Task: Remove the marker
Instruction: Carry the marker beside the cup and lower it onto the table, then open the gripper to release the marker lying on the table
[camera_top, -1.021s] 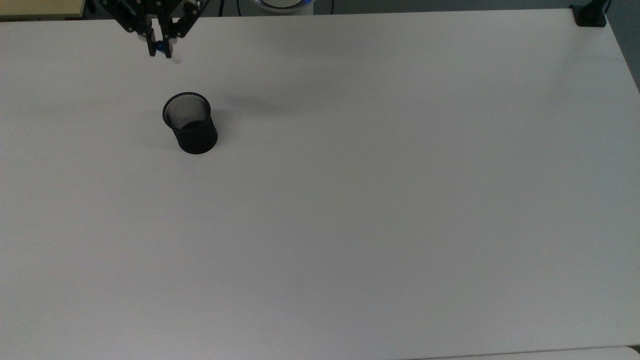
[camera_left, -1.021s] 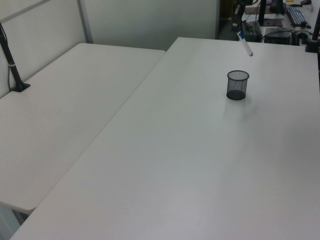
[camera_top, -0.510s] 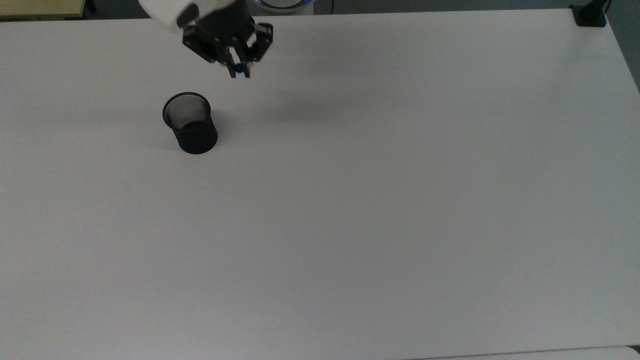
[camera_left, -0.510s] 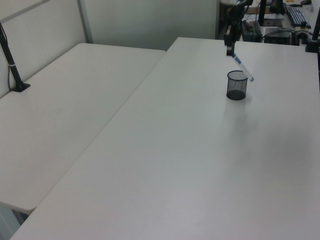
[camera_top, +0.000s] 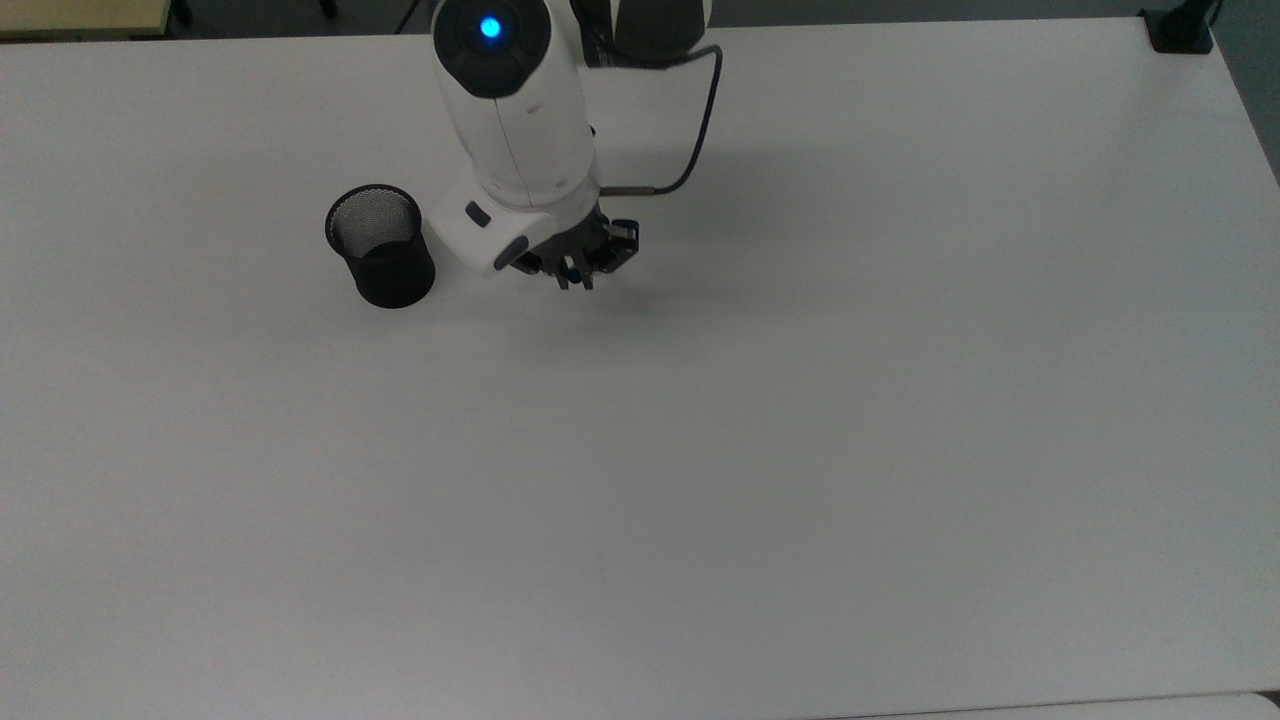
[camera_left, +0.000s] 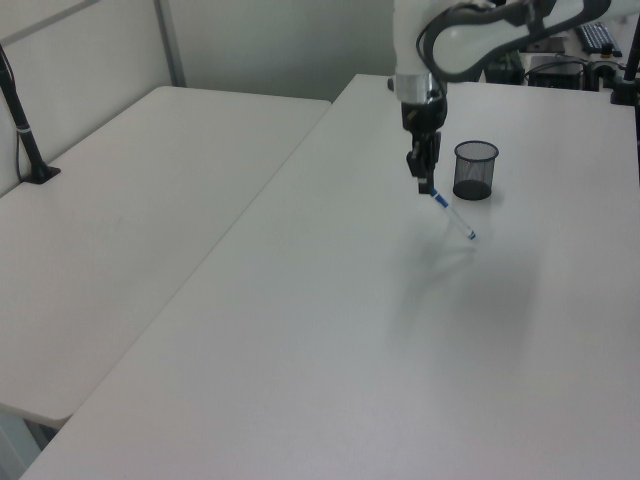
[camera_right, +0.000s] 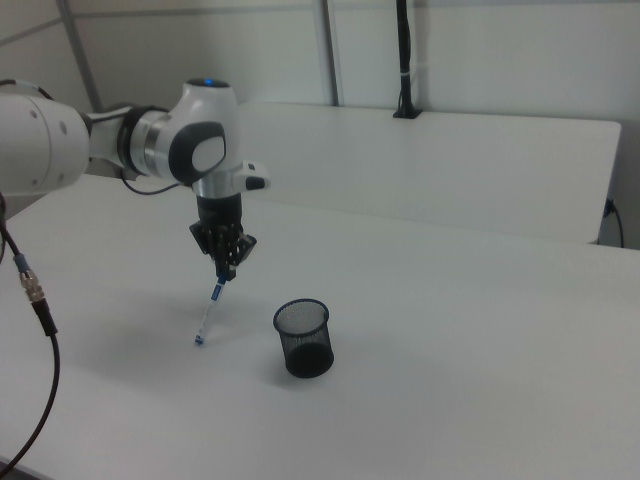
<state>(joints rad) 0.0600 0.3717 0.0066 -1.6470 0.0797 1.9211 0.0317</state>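
While the arm (camera_top: 515, 130) hides it above, the gripper (camera_right: 226, 272) pinches the marker (camera_right: 209, 313).

The gripper (camera_top: 575, 283) now sits beside the black mesh cup (camera_top: 381, 246), on the top view's right of it, where a second ago it hung near the table's far edge, toward the top view's left. The white arm (camera_top: 515, 130) has swung into the top view. The marker (camera_left: 452, 213) (clamped at its upper end, tilted) has come down, its lower tip (camera_right: 199, 341) now close above the table (camera_top: 800, 450).
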